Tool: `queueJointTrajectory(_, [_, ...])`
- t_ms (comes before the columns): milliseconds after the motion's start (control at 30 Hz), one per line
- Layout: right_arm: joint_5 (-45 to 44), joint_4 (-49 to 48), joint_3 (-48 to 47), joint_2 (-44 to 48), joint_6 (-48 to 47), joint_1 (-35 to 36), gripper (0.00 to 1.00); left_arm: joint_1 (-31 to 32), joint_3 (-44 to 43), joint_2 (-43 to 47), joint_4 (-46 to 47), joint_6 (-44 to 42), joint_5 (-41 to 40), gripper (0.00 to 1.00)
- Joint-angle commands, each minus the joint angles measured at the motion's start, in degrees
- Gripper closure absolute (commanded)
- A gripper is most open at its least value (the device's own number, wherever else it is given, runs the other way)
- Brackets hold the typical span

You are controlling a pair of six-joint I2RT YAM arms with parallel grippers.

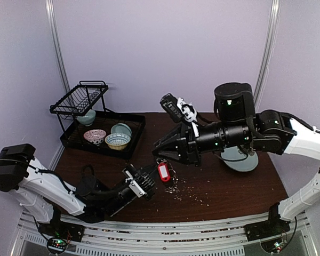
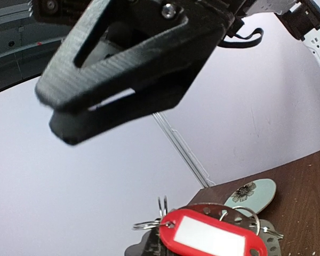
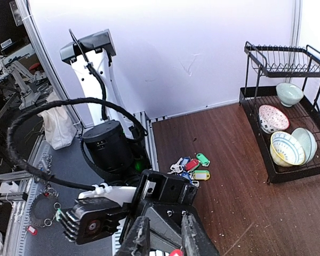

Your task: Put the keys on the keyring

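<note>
red-tagged key (image 1: 163, 171), lengthwise near-to-far

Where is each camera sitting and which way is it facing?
Top external: above and behind the bases, looking down across the table; both arms show, left gripper and right gripper close together.
Left wrist: low, tilted up at the wall; red key tag below, right gripper overhead, own fingers unclear.
Right wrist: raised, looking left across the table toward the left arm; own fingers at bottom.
Shared: top and right wrist views both show the dish rack.
</note>
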State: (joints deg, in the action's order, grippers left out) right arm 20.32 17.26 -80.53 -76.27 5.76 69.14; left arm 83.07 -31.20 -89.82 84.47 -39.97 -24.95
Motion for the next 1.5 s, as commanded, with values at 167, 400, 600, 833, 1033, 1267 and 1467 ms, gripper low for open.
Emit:
queueJointTrajectory(167, [-3.4,15.5,-2.2,5.0,-26.5,-1.8,0.67,-0.9,0.1,4.1,3.5,9.2,7.9,1.0])
queueJointTrajectory(400, [-4.5,23.1,-7.2,0.4,-42.3,-2.7,0.7,-0.9,0.0,6.6,-1.8,10.1,9.8,1.0])
queueJointTrajectory(600, [-2.5,20.9,-8.0,-1.1,-41.8,-2.8,0.78,-0.9,-0.3,7.3,-4.0,9.4,10.4,1.0])
queueJointTrajectory(833, [-1.5,20.4,-7.9,-1.6,-41.9,-2.7,0.83,-0.9,-0.9,7.0,-4.6,8.0,10.5,1.0])
queueJointTrajectory(1033, [0.0,21.9,-8.1,-2.6,-42.5,-2.7,0.83,-0.9,-2.0,6.6,-5.0,7.4,10.7,1.0])
queueJointTrajectory(1267, [2.4,22.6,-8.6,-2.9,-42.3,-2.7,1.0,-0.9,-1.6,7.9,-6.4,7.3,10.6,1.0])
queueJointTrajectory(1467, [0.7,20.4,-7.1,-1.5,-39.1,-2.7,1.0,-0.9,-0.9,8.6,-7.4,8.8,10.2,1.0])
